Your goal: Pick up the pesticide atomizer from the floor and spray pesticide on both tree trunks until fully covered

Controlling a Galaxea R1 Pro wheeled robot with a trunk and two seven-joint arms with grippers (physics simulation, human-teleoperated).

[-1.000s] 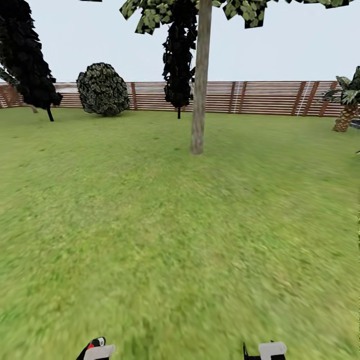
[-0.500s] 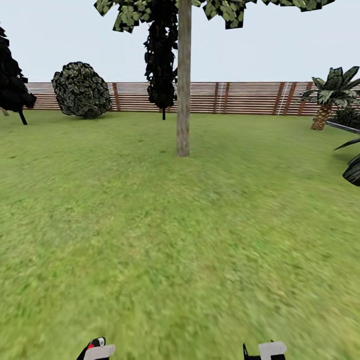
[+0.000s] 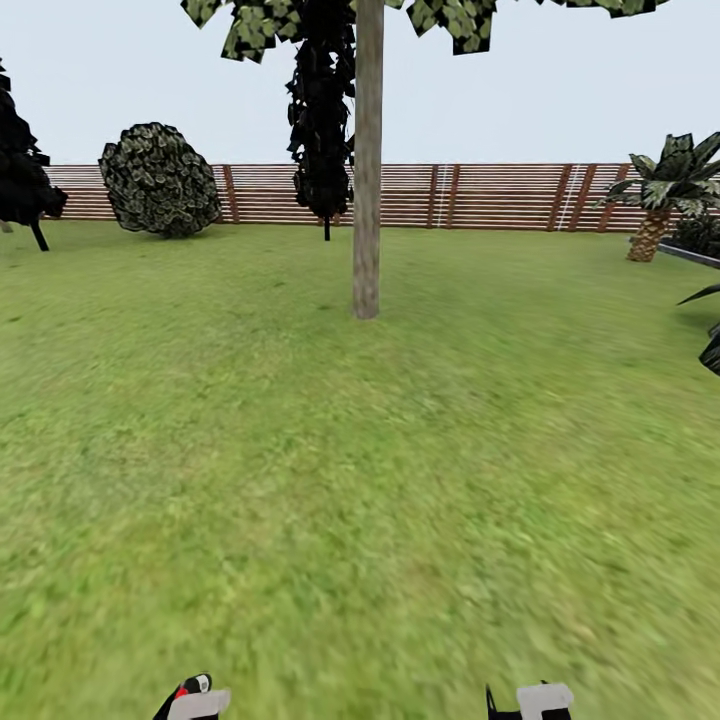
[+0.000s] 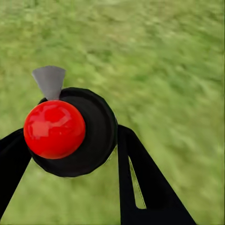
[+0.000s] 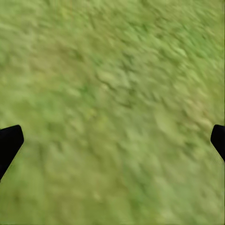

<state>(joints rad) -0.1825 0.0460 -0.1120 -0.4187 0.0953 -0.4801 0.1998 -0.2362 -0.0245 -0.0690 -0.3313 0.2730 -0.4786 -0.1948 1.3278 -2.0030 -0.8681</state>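
Observation:
One tree stands ahead on the lawn in the head view, its thick mottled beige-grey tree trunk [image 3: 367, 200] rising to a crown of green leaves [image 3: 450, 15] cut off by the picture's top. My left gripper [image 3: 190, 702] sits at the bottom edge, shut on the pesticide atomizer [image 3: 184, 689]. In the left wrist view the atomizer [image 4: 70, 131] shows a red ball on a black disc with a grey nozzle, held between the left gripper's [image 4: 70, 157] black fingers. My right gripper [image 3: 530, 702] is open over grass, and its [image 5: 112, 140] fingers stand wide apart.
A brown slat fence [image 3: 500, 195] closes the lawn's far side. A black-foliaged narrow tree [image 3: 322, 110] stands behind the trunk, a round bush [image 3: 160, 180] and another black tree [image 3: 20, 170] at left, a palm-like plant [image 3: 665, 190] and dark leaves [image 3: 705, 340] at right.
The whole picture has shifted: the camera turned right, so the trunk sits further left and a little nearer. Both grippers keep their places in the view.

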